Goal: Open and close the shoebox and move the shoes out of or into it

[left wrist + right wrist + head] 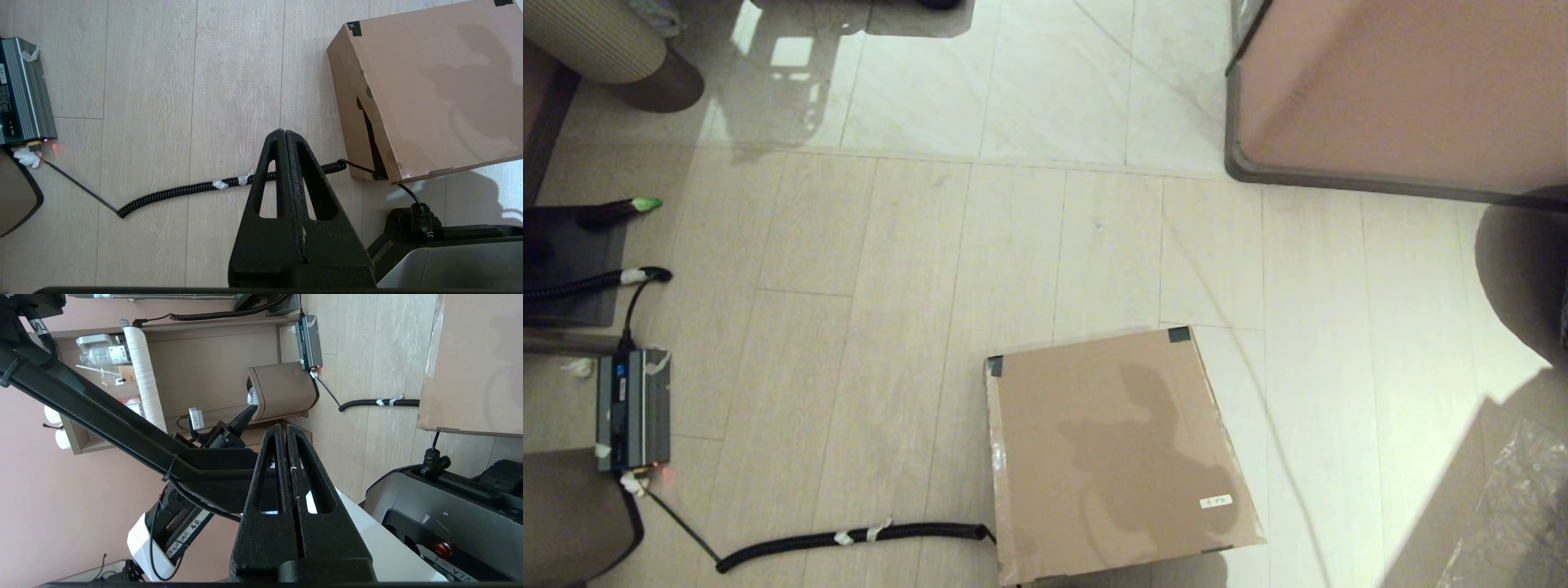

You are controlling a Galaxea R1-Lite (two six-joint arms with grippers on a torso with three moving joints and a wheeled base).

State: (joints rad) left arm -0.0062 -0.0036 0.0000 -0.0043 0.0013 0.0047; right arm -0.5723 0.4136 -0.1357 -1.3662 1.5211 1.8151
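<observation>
I read the left gripper as clenched, fingers pressed together on nothing, hanging over the floor near the coiled black cable and beside the shoebox. Right gripper likewise clenched and empty, parked beside the robot's base. The shoebox sits lid-down on the floor before me; the shoes are out of sight.

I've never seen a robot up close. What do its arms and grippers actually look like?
Each gripper, the left gripper and the right gripper, is matte black with two long tapering fingers, each pierced by a narrow slot. Seen from the right wrist, the left arm is a slim black beam with a black cable tied along it and a white section with printed markings.
</observation>
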